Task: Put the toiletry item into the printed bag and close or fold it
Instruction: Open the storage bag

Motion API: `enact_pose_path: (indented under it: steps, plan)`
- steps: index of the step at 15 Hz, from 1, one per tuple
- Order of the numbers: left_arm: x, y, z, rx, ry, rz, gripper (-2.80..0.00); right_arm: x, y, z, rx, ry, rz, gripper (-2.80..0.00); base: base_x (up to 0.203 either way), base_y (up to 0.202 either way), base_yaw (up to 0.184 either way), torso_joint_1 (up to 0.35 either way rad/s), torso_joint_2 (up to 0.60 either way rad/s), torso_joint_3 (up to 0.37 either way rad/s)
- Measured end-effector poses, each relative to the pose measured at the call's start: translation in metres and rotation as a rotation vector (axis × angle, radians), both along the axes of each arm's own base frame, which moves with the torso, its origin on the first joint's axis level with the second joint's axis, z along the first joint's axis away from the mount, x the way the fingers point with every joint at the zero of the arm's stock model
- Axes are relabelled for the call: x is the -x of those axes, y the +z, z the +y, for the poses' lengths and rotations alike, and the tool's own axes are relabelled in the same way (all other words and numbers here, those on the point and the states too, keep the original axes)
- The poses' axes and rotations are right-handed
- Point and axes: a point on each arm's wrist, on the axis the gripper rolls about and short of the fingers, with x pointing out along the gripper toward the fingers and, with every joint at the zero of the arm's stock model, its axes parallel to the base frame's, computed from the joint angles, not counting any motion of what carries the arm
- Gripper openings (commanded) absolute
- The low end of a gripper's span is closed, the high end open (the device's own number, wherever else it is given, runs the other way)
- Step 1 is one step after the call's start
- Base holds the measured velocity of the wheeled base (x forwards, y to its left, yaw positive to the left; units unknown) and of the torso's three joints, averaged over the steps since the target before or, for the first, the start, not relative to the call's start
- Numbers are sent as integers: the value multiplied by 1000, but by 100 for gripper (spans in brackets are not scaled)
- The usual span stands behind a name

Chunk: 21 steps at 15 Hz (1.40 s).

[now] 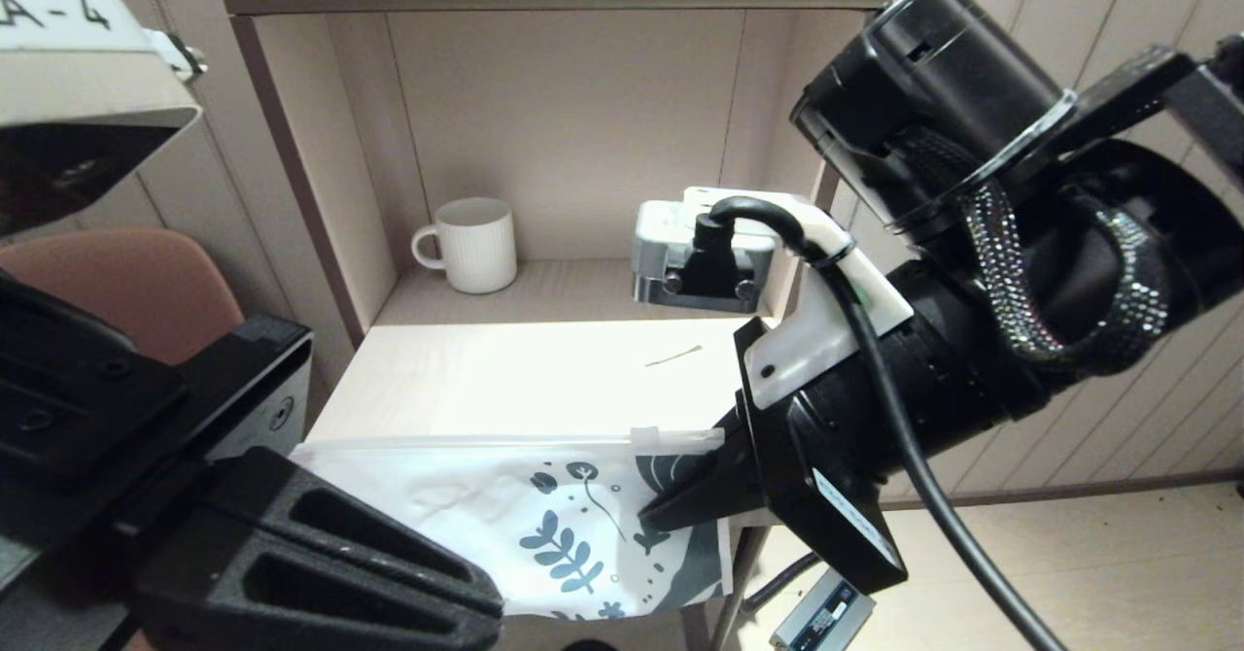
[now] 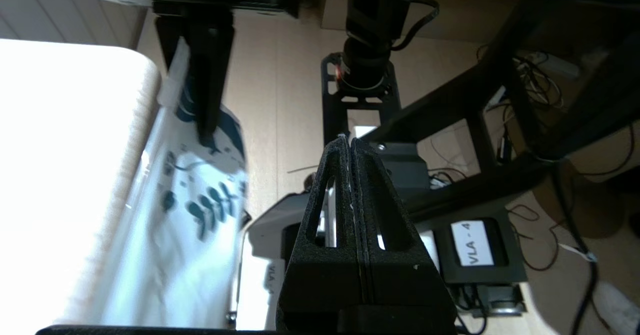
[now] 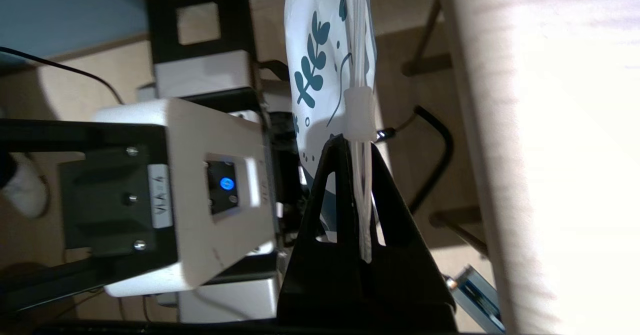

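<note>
The printed bag (image 1: 544,525) hangs flat over the table's front edge, zip strip on top and teal leaf prints toward the right. My right gripper (image 1: 649,515) is shut on the bag's zip strip (image 3: 361,185) just behind the white slider (image 3: 359,112). The toiletry item (image 1: 673,356), a thin pale stick, lies loose on the table (image 1: 486,379), behind the bag and apart from it. My left gripper (image 1: 486,600) is low at the front left, beside the bag (image 2: 190,215). It (image 2: 348,142) is shut with nothing between its fingers.
A white ribbed mug (image 1: 473,244) stands on the shelf behind the table, inside an open-fronted cabinet (image 1: 292,165). A pinkish chair (image 1: 117,282) is to the left. Cables and the robot's base fill the floor below.
</note>
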Motion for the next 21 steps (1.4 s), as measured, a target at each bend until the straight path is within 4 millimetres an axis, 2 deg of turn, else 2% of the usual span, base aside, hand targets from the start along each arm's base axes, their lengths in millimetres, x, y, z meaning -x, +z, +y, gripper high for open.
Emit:
enact_pose_path:
  steps: [5, 6, 14, 21]
  plan:
    - [-11, -4, -11, 15, -13, 35, -280, 9, 7, -3, -50, 49, 35, -280, 0, 0, 0, 0, 0, 0]
    - [-13, -5, -12, 16, -12, 34, 0, 10, 7, -3, -51, 51, 34, -280, 0, 0, 0, 0, 0, 0]
    - [-21, 0, -16, 68, 25, 47, 0, 16, 4, -2, -45, 76, 49, -280, 0, 0, 0, 0, 0, 0]
    - [-36, -13, -27, 26, 52, 107, 0, 23, 6, 0, -60, 101, 38, -280, 0, 0, 0, 0, 0, 0]
